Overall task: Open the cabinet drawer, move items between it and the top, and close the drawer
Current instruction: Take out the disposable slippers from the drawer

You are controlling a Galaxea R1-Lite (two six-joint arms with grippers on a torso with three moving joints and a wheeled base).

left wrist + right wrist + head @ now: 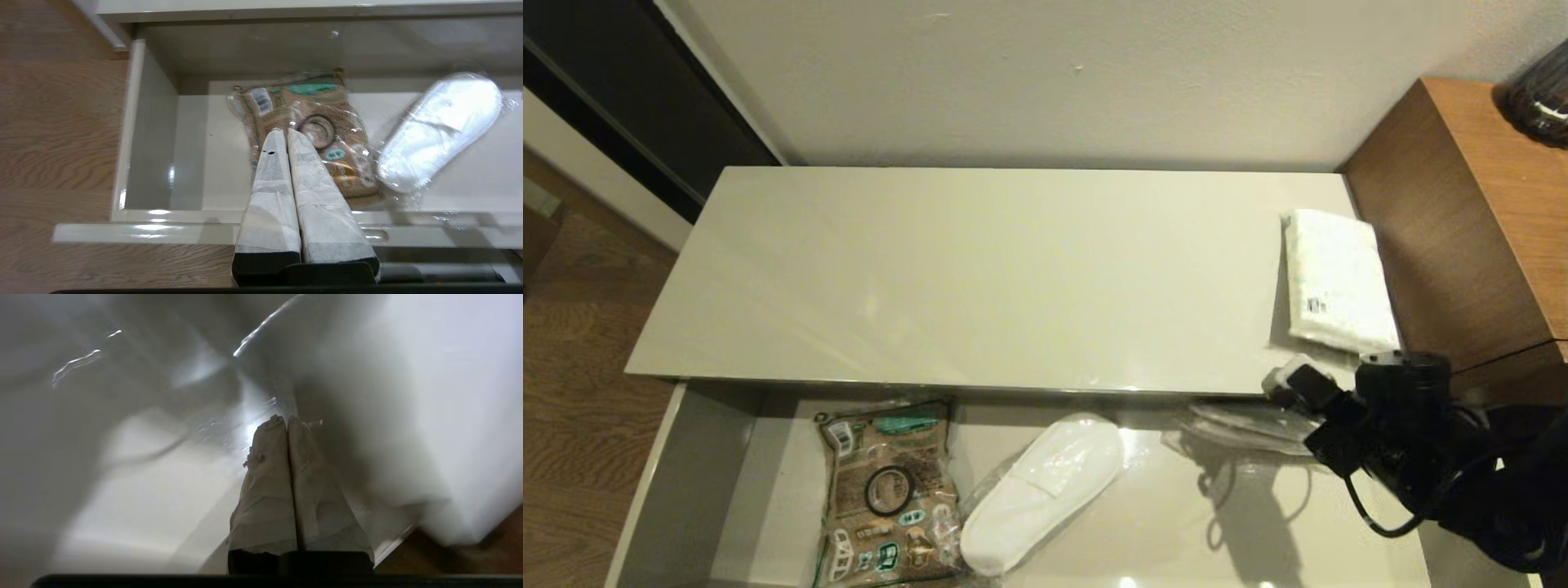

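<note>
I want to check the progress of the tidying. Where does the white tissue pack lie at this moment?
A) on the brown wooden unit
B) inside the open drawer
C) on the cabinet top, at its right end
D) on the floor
C: the tissue pack lies flat on the top, beside the wooden unit.

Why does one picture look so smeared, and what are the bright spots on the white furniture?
Right wrist view: mostly blur, only the shut right gripper reads clearly against clear plastic. Head view: lamp glare dots the glossy top and drawer floor; the right arm casts a shadow there. Left wrist view: glints on the drawer's front rim.
</note>
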